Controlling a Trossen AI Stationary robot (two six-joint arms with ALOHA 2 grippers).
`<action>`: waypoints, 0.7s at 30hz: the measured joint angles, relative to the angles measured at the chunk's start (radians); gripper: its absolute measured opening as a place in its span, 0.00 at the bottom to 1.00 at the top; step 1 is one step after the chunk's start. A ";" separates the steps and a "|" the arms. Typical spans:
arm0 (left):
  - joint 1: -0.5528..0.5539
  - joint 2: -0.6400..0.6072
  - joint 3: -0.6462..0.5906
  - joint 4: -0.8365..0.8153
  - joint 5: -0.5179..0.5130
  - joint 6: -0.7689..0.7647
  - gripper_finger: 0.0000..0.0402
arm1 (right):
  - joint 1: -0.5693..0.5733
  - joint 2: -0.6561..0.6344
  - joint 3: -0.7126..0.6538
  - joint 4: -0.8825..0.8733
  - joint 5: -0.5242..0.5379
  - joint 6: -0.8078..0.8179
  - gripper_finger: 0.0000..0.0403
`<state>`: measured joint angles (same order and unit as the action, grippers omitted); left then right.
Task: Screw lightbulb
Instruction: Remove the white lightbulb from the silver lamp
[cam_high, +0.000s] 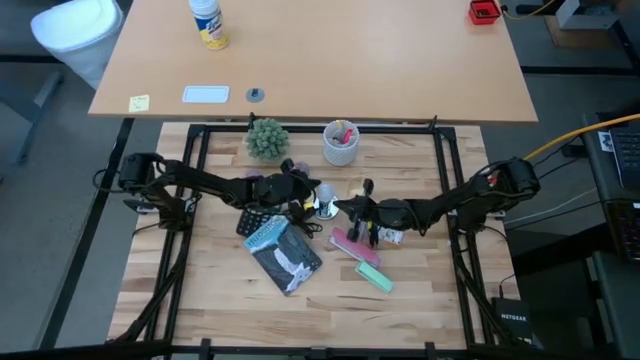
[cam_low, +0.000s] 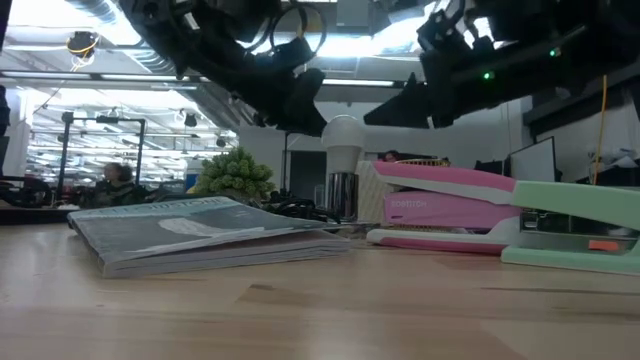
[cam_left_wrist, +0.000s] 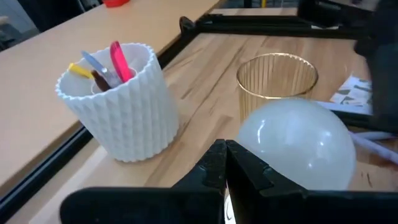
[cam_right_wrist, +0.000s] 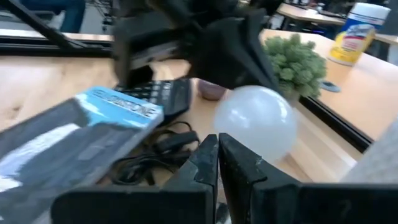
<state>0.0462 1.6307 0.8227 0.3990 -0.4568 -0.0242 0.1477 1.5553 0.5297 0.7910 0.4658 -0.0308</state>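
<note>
The white lightbulb (cam_high: 325, 192) is near the table's middle, globe up (cam_low: 343, 135). In the low view its lower part shows, on a shiny silver base. My left gripper (cam_left_wrist: 225, 163) comes level from the table's left, fingers shut, tips beside the globe (cam_left_wrist: 298, 146). My right gripper (cam_right_wrist: 217, 155) comes from the table's right, fingers shut, tips beside the globe (cam_right_wrist: 255, 121). A thin black cord (cam_right_wrist: 143, 158) lies on the table below the bulb. My left gripper has its shut fingertips (cam_left_wrist: 245, 165) right beside the globe's side (cam_left_wrist: 264, 155); I cannot tell whether they touch it. My right gripper has its shut fingertips (cam_right_wrist: 233, 152) just right of the globe; I cannot tell whether they touch it.
The amber glass (cam_left_wrist: 277, 78) stands just past the bulb. The white cup with pink items (cam_high: 341, 143) and a green plant (cam_high: 267, 138) stand at the far side. A book (cam_high: 284, 254), a black calculator (cam_right_wrist: 161, 99), and pink (cam_high: 354, 246) and green (cam_high: 375, 277) staplers lie nearer.
</note>
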 joint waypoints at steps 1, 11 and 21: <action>-0.005 0.000 0.000 -0.002 0.000 -0.001 0.00 | -0.009 0.002 0.000 0.000 0.002 0.004 0.05; -0.058 0.000 -0.002 -0.021 -0.039 -0.051 0.00 | -0.091 0.012 0.000 -0.002 -0.017 0.063 0.05; -0.093 -0.003 -0.002 -0.059 -0.051 -0.126 0.00 | -0.097 0.012 -0.001 -0.002 0.019 0.059 0.05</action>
<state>-0.0465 1.6278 0.8211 0.3405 -0.5078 -0.1505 0.0507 1.5673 0.5289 0.7887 0.4846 0.0280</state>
